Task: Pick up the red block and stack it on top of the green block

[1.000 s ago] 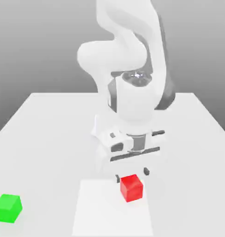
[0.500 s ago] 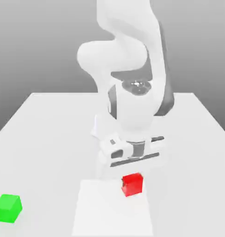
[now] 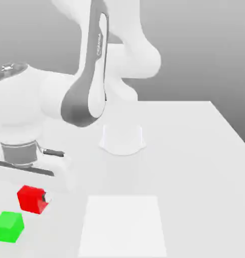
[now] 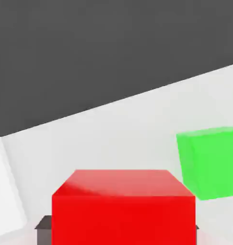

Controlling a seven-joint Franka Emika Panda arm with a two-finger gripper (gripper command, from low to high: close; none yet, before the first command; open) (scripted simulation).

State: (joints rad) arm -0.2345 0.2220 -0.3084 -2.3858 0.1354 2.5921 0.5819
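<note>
Jaws closed on the red block (image 3: 31, 198), held beside the green block (image 3: 8, 227); arm lettering unreadable

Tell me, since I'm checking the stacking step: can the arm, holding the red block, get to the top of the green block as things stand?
Probably yes. The red block sits in the fingers just beside the green block, whose top face is bare, with nothing between them.

Arm: reaching low over the table's (image 3: 195, 151) near-left corner in the exterior view.
Gripper (image 3: 33, 197): pointing down, clamping the red block (image 3: 29, 198).
</note>
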